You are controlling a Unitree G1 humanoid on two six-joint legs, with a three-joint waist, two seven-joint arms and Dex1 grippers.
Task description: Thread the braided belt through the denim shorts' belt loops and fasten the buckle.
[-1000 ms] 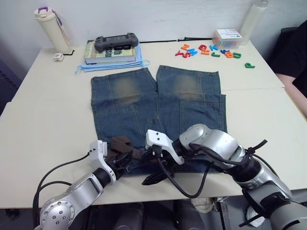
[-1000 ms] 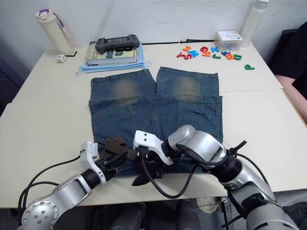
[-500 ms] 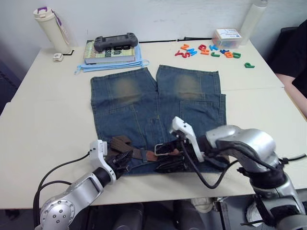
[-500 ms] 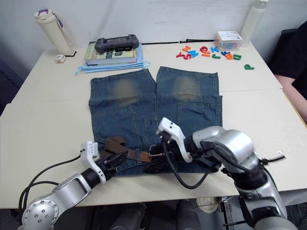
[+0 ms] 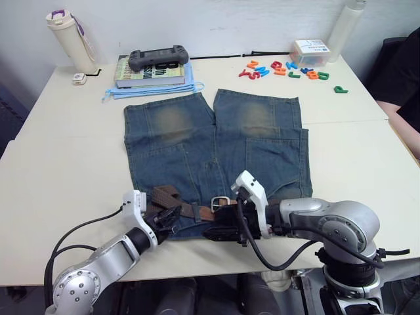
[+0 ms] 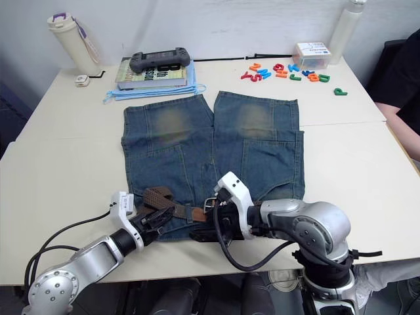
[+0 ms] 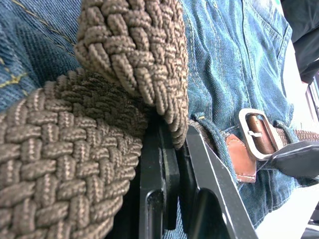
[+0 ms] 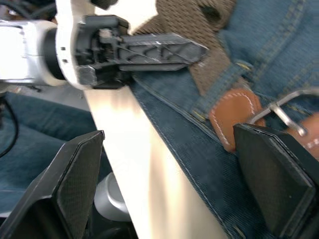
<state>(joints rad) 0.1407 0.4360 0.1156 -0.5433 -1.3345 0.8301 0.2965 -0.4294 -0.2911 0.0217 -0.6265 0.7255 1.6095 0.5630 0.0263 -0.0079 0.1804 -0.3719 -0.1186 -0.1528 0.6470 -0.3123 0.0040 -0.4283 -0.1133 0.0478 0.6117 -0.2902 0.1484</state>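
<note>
The denim shorts [image 5: 216, 144] lie flat on the table, waistband toward the front edge. The braided belt [image 5: 164, 195] is bunched at the waistband's left end. Its strap passes under a belt loop [image 8: 219, 84] to the tan end piece [image 7: 239, 159] and the silver buckle [image 5: 221, 201], which rests on the denim. My left gripper [image 5: 172, 220] is shut on a fold of the belt, which drapes over the fingertips. My right gripper [image 5: 220, 231] stands wide open at the table's front edge. One of its fingers [image 8: 279, 174] lies just beside the tan end and the buckle.
At the back left, a book stack carries a game controller [image 5: 157, 58], and a bottle [image 5: 69, 39] stands beside it. Coloured letters [image 5: 289, 69] and a white box [image 5: 314, 51] lie at the back right. A person [image 5: 403, 85] sits at the right edge.
The right gripper drew the buckle end out to the right along the waistband, and now stands open above the front edge. The left gripper stayed where it was.
</note>
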